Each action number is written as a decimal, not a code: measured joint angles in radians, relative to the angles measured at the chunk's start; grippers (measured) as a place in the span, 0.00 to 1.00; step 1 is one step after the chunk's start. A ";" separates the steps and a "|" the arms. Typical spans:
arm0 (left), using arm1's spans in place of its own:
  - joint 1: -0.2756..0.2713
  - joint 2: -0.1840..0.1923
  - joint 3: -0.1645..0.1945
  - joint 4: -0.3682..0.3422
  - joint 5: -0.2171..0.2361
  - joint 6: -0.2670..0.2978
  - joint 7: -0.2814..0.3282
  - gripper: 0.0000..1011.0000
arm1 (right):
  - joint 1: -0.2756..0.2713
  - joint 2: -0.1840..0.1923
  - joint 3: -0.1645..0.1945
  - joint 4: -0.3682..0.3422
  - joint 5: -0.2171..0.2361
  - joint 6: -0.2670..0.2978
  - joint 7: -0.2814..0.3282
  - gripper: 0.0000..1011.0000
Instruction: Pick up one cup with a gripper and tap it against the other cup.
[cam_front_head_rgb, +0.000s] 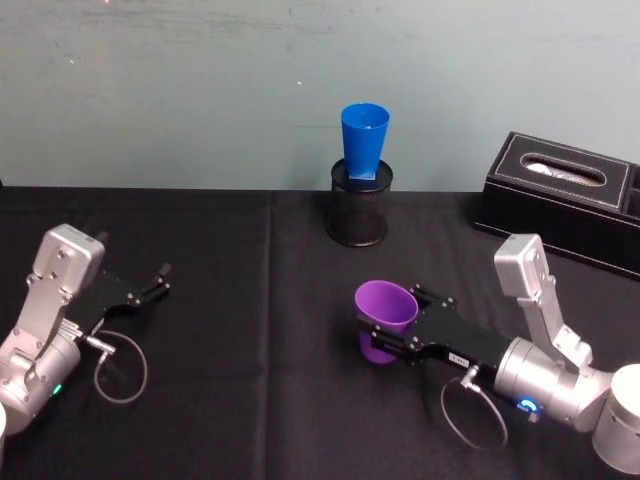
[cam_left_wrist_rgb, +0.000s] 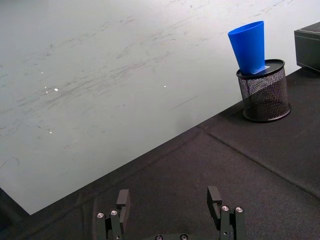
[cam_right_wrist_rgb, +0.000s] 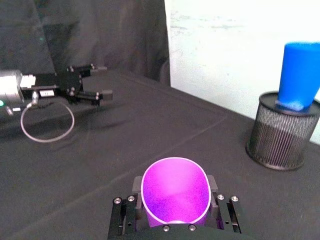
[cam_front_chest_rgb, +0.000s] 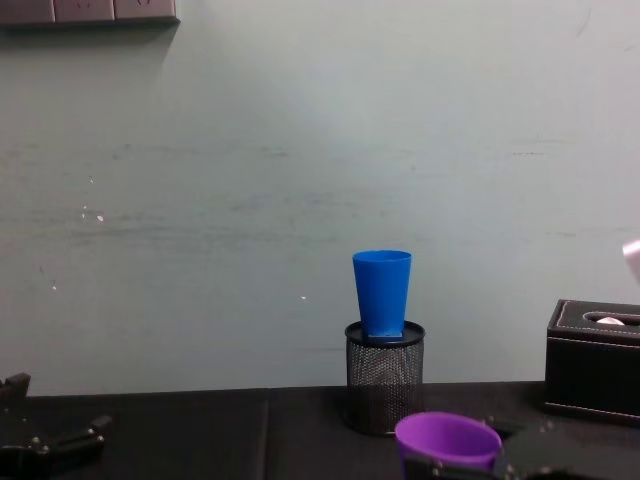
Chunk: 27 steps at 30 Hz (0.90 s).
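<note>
Purple cup inside right pincer

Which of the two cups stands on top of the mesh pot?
The blue cup, upright on the black mesh pot. The purple cup is held in the right gripper, nearer the robot.

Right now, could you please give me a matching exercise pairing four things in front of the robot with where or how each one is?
Things:
1. purple cup
2. blue cup
3. left gripper
4. black tissue box

Places or states:
A. open, holding nothing, over the left side of the table
B. standing upright on top of the mesh pen pot
C. at the table's right rear
D. clamped in the right gripper, mouth up

Pairs: 1-D, 2-B, 3-A, 4-C
</note>
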 joint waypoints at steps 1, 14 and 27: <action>0.000 0.000 0.000 0.000 0.000 0.000 0.000 1.00 | 0.001 0.001 0.001 -0.006 0.001 0.004 0.000 0.72; 0.000 0.000 0.000 0.000 0.000 0.000 0.000 1.00 | 0.043 0.043 0.010 -0.180 0.036 0.166 -0.032 0.72; 0.000 0.000 0.000 0.000 0.000 0.000 0.000 1.00 | 0.080 0.080 0.001 -0.274 0.061 0.240 -0.062 0.72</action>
